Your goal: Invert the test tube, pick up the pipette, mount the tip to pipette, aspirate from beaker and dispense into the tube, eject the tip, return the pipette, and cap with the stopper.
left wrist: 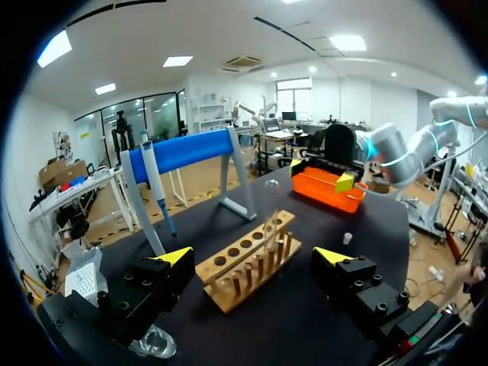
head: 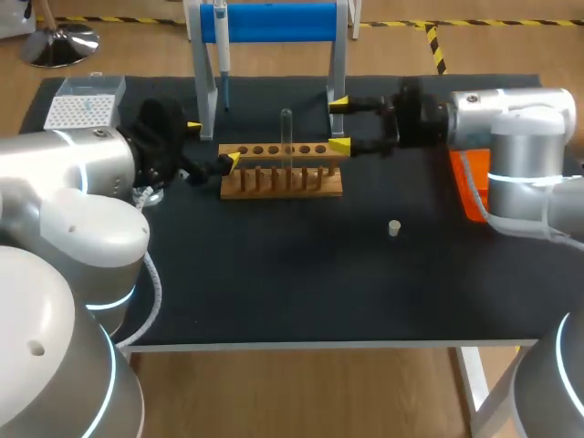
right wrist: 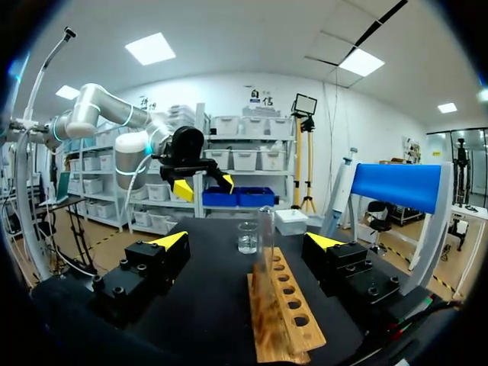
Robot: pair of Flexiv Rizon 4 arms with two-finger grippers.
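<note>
A clear test tube (head: 286, 137) stands upside down in the wooden rack (head: 281, 172). My left gripper (head: 213, 143) is open at the rack's left end, and my right gripper (head: 338, 125) is open at its right end. In the left wrist view the rack (left wrist: 229, 276) and the tube (left wrist: 272, 221) lie ahead of my open left gripper (left wrist: 254, 255). My open right gripper (right wrist: 248, 242) faces the tube (right wrist: 264, 236) from the other end. The pipette (head: 222, 55) hangs on the blue stand. A small stopper (head: 394, 228) lies on the mat. The beaker (right wrist: 247, 238) stands past the rack.
A white tip box (head: 84, 109) sits at the back left corner. An orange bin (head: 470, 187) lies under my right arm at the right. The blue stand (head: 274, 23) rises behind the rack. The black mat (head: 292, 283) covers the table's front.
</note>
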